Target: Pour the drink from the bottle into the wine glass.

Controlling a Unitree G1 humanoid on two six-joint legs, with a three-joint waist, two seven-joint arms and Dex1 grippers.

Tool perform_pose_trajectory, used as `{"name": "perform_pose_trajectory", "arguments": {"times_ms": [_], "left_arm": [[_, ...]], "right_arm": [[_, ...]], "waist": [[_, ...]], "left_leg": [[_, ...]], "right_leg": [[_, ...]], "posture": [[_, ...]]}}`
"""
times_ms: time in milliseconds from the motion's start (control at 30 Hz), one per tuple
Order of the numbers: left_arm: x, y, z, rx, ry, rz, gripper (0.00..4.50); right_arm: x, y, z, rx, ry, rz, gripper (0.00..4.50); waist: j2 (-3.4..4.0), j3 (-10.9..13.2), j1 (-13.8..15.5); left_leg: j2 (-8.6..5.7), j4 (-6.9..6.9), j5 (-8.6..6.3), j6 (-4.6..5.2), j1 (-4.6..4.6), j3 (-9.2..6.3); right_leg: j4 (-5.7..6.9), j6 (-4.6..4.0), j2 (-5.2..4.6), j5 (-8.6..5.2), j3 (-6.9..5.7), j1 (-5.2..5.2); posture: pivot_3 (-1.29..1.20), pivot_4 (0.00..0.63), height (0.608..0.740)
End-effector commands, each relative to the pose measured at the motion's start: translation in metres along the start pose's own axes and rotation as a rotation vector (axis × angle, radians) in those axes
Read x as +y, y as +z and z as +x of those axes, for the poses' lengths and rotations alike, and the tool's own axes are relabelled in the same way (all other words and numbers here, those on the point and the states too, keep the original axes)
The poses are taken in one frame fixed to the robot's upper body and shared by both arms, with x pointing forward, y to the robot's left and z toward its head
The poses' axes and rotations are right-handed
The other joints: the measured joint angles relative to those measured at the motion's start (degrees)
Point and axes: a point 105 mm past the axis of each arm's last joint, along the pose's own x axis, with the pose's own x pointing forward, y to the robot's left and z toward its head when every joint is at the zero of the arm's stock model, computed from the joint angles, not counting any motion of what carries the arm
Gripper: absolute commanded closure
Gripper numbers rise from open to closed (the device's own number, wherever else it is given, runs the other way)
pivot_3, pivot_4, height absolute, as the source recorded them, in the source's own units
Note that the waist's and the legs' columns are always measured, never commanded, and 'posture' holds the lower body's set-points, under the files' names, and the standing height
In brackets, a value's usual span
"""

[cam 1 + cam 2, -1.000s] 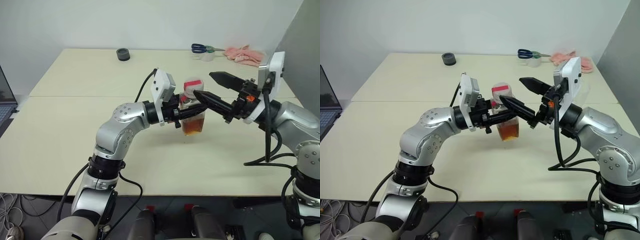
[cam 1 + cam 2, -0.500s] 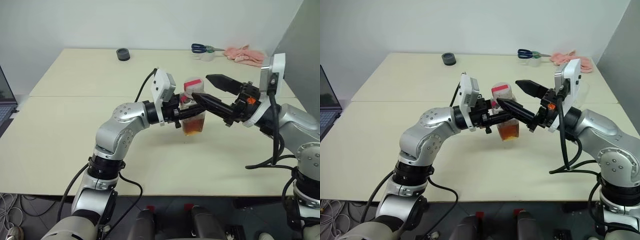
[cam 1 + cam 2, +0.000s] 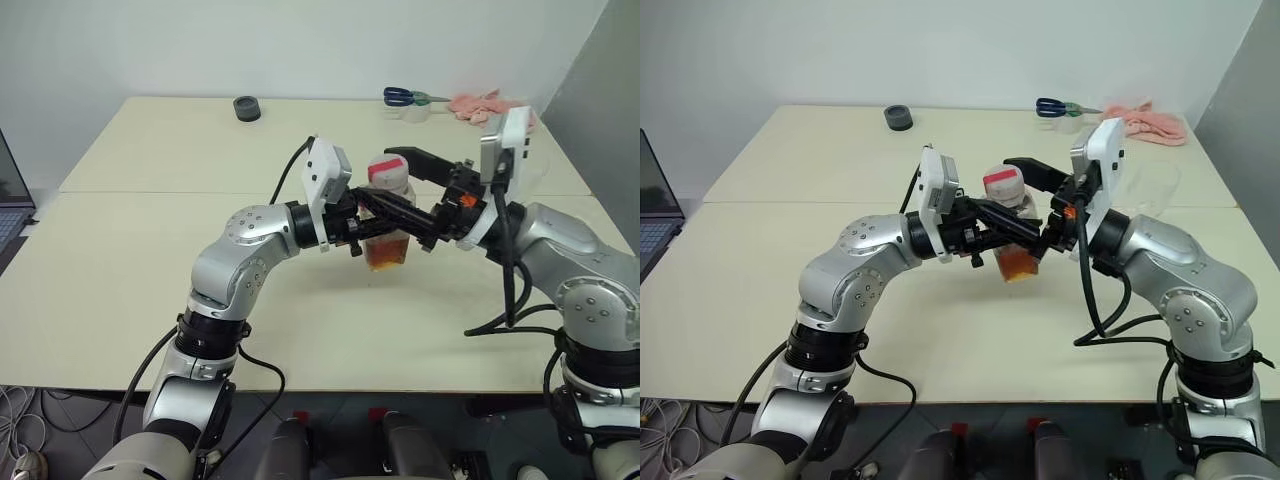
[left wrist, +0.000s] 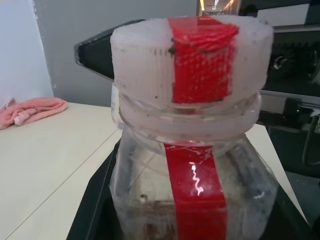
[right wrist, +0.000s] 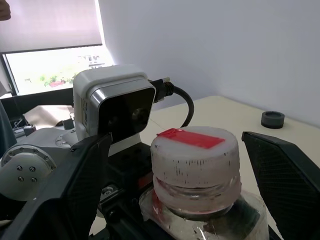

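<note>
At frame centre, my left gripper is clamped on the bottle, holding it upright above the table so its cap faces up. My right gripper straddles that cap, fingers apart, presumably to unscrew it before pouring.

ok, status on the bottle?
Left tool shut on bottle, upright above table. Right tool open, straddling the cap. Cap on, nothing poured.
</note>
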Motion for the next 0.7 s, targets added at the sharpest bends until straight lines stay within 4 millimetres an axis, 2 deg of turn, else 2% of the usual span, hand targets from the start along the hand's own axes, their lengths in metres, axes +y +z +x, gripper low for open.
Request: {"name": "perform_pose_trajectory", "arguments": {"times_ms": [33,200,333,600,700], "left_arm": [[-0.006,0.018,-0.001,-0.041,-0.014,0.064,2.66],[-0.007,0.017,-0.002,-0.038,-0.007,0.063,2.66],[-0.005,0.018,-0.002,-0.037,-0.002,0.066,2.66],[-0.004,0.018,-0.002,-0.041,-0.001,0.067,2.66],[-0.004,0.018,-0.001,-0.043,-0.002,0.067,2.66]], "right_arm": [[0.003,0.015,0.000,-0.056,0.023,-0.050,0.96],[0.002,0.017,-0.001,-0.067,0.022,-0.055,2.69],[0.001,0.021,0.001,-0.081,0.016,-0.079,2.69],[-0.008,0.063,0.006,-0.242,-0.011,-0.207,2.69],[-0.008,0.071,0.008,-0.260,-0.007,-0.257,2.69]], "waist": [[0.00,0.00,0.00],[0.00,0.00,0.00],[0.00,0.00,-0.01],[0.00,0.00,-0.05],[0.02,0.00,-0.01]], "left_leg": [[0.00,0.00,0.00,0.00,0.00,-0.01],[0.01,0.00,0.00,0.00,0.01,-0.01],[0.01,0.00,0.00,0.00,0.01,-0.01],[0.01,0.00,0.00,0.00,0.01,-0.02],[-0.01,0.00,0.00,0.00,0.01,0.01]], "right_leg": [[0.00,0.00,0.00,0.00,-0.01,0.00],[0.01,0.00,0.01,0.00,-0.01,0.00],[0.01,0.00,0.01,0.00,-0.01,0.00],[0.02,0.00,0.02,0.00,-0.02,0.00],[0.01,0.00,-0.01,0.00,0.01,0.00]], "posture": [[0.00,0.150,0.740],[0.00,0.150,0.740],[0.00,0.150,0.740],[0.00,0.150,0.740],[0.00,0.150,0.740]]}}
